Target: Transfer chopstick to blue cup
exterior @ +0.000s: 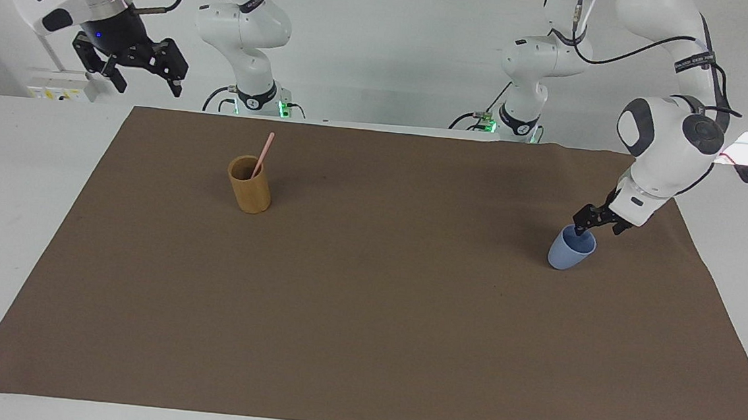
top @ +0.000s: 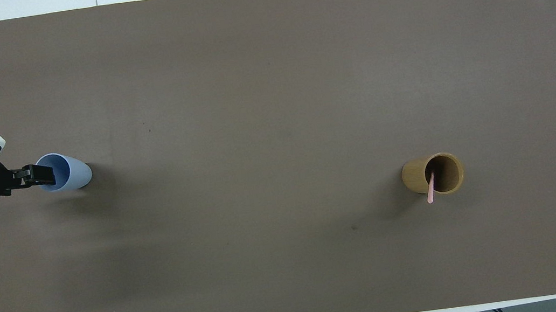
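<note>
Chopstick stands slanted in the tan wooden cup, its lower end inside and its upper end leaning over the rim toward the robots; that cup sits on the brown mat toward the right arm's end of the table, nearer the mat's robot-side edge than its outer edge. The right gripper hangs in the air near the middle of the mat's edge at that end, jaws spread and holding nothing, well apart from the chopstick. The blue cup stands near the mat's edge at the left arm's end. The left gripper is down at its rim, fingers parted around the wall, one fingertip reaching over the cup's mouth.
</note>
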